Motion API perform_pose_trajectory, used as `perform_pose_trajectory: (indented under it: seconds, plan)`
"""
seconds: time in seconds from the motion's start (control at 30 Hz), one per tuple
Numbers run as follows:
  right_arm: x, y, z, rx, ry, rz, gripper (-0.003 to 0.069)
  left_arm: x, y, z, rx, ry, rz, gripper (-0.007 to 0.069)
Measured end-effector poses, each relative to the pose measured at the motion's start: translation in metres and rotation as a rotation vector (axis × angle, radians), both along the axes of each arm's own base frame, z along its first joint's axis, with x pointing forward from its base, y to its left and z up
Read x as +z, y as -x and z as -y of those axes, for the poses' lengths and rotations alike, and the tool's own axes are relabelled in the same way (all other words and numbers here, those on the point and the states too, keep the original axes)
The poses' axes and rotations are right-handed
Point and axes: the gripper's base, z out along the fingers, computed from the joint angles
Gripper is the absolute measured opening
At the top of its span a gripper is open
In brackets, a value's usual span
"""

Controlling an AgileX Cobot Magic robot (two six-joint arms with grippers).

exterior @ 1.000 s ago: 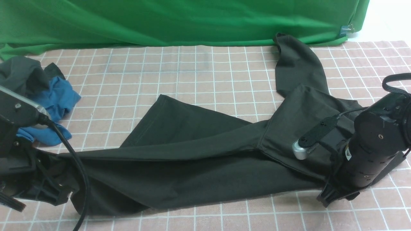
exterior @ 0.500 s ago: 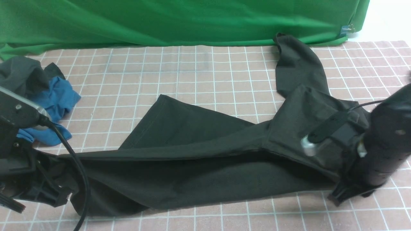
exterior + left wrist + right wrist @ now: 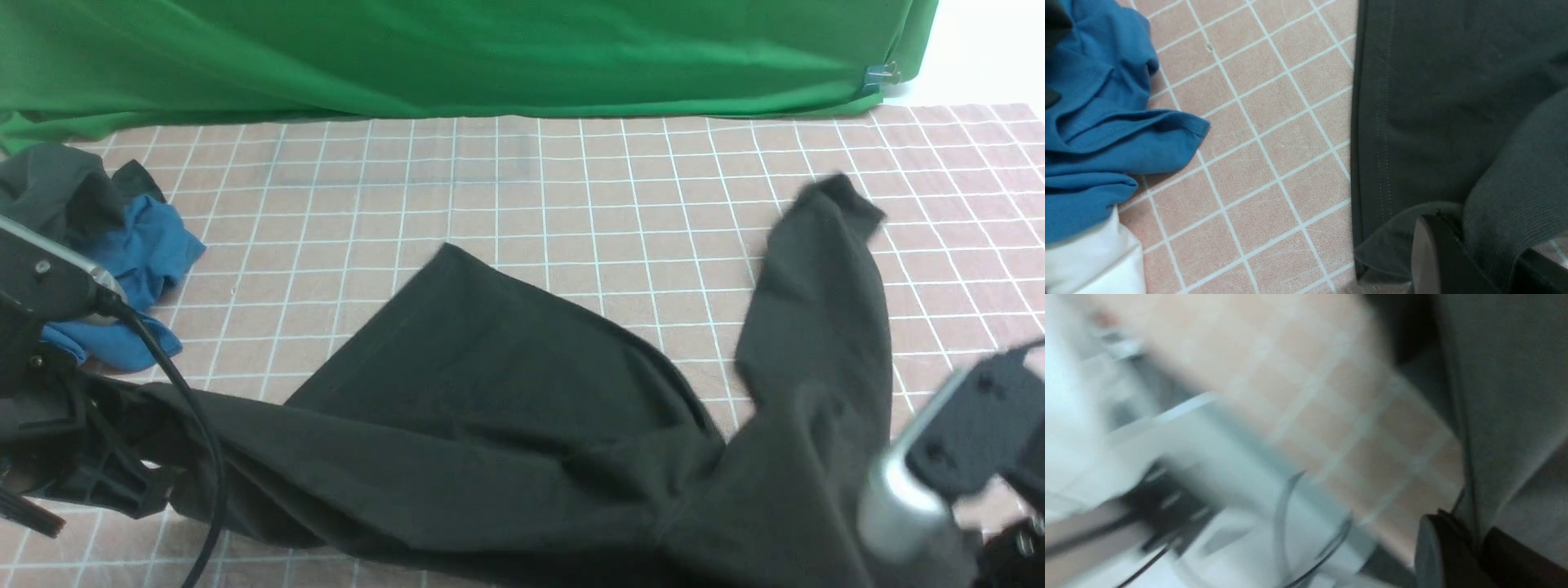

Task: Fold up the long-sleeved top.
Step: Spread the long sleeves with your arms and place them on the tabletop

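Left arm (image 3: 41, 384) low at the near left edge of the table (image 3: 531, 188), cable looping over it. The left gripper (image 3: 155, 486) is level with the cloth, jaws together on a ribbed edge of the top (image 3: 506, 408); the wrist view confirms the fabric is pinched between the fingers (image 3: 1431, 257). Right arm (image 3: 980, 425) at the near right corner, motion-blurred, mostly cut off by the frame edge. The right gripper (image 3: 1478, 547) is clamped on a fold of the top, cloth running up from between the jaws. The top is stretched across the near half of the table between the two grippers, its body bunched in soft ridges. One stitched hem corner points toward the backdrop (image 3: 490, 49), and the sleeve (image 3: 824, 310) stands up at mid-right. A blue garment (image 3: 147, 253) and a dark grey garment (image 3: 49, 188) are heaped at far left, apart from the top. Against one second ago: the right arm has risen toward the camera and to the near right corner. The sleeve cuff, which then reached the backdrop, now sits just short of it. The body has been dragged nearer and no longer lies flat in a long band. The hem corner has slid a little right. The right jaws were partly apart then and are closed now. Left arm, its grip and the heap are unchanged.
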Motion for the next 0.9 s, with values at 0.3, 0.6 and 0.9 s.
perform_pose_trajectory:
  seconds: [0.3, 0.6, 0.9]
  plan:
    - [-0.006, -0.032, 0.004, -0.165, 0.207, 0.282, 0.0053, 0.0, 0.0, 0.0, -0.001, -0.008, 0.002, 0.0021]
    - [-0.019, -0.012, -0.034, -0.004, -0.019, -0.029, 0.0183, 0.0, 0.0, -0.002, -0.006, -0.031, 0.001, 0.0021]
    - [-0.019, -0.053, -0.008, -0.187, 0.134, 0.226, 0.0627, 0.0, 0.0, -0.002, -0.006, -0.033, 0.002, 0.0021]
